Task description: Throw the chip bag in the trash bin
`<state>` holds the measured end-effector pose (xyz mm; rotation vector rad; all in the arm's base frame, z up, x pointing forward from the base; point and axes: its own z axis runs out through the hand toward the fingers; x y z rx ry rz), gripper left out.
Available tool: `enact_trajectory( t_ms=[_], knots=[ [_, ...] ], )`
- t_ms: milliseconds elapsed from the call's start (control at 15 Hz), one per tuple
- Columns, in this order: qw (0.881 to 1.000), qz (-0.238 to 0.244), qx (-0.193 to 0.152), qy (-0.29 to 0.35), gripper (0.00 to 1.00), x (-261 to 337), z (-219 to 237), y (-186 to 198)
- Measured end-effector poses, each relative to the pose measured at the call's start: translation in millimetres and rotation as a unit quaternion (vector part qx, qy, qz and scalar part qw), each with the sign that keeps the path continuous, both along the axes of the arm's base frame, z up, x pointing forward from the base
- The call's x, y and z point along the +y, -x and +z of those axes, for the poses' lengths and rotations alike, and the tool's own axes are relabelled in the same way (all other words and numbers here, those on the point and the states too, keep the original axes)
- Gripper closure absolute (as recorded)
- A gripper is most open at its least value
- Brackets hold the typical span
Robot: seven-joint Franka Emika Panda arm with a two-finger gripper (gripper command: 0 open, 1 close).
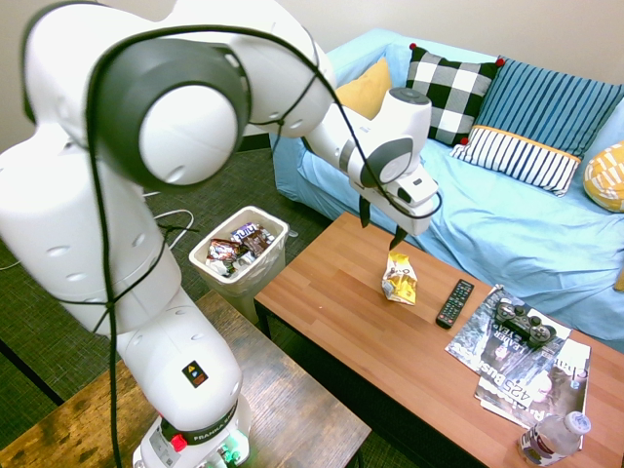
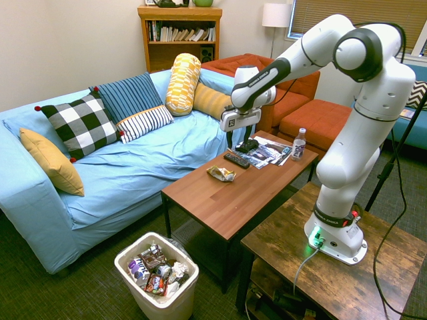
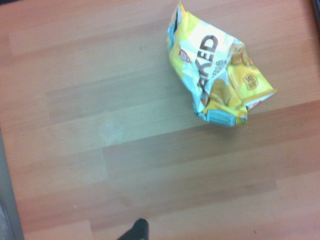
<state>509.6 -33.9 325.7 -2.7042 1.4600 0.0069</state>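
Observation:
The chip bag (image 1: 400, 278) (image 2: 221, 174) lies crumpled on the wooden coffee table (image 1: 336, 317), yellow and white. In the wrist view the chip bag (image 3: 215, 75) shows print reading "BAKED". My gripper (image 1: 381, 226) (image 2: 235, 141) hangs open above the table, well above the bag and toward the sofa side of it, touching nothing. The white trash bin (image 1: 258, 278) (image 2: 162, 308) stands on the carpet beside the table's end, with a clear liner and several wrappers inside.
A black remote (image 1: 454, 302) lies beside the bag. Beyond it are magazines (image 1: 522, 375) with a game controller (image 1: 523, 323) on top, and a water bottle (image 1: 553, 437) at the corner. The blue sofa (image 1: 507, 214) runs along the table's far side.

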Motion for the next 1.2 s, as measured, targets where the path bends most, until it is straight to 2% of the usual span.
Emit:
enact_trajectory(
  t_ms=[267,533,867,1200],
  knots=[
    [0.999,-0.043,0.024,-0.024,0.00,-9,-55,-67],
    [0.993,-0.101,0.061,-0.018,0.00,-5,-102,-106],
    [0.983,-0.158,0.089,0.002,0.00,-28,-152,-117],
    [0.980,-0.166,0.112,0.002,0.00,-32,-196,-123]
  ],
)
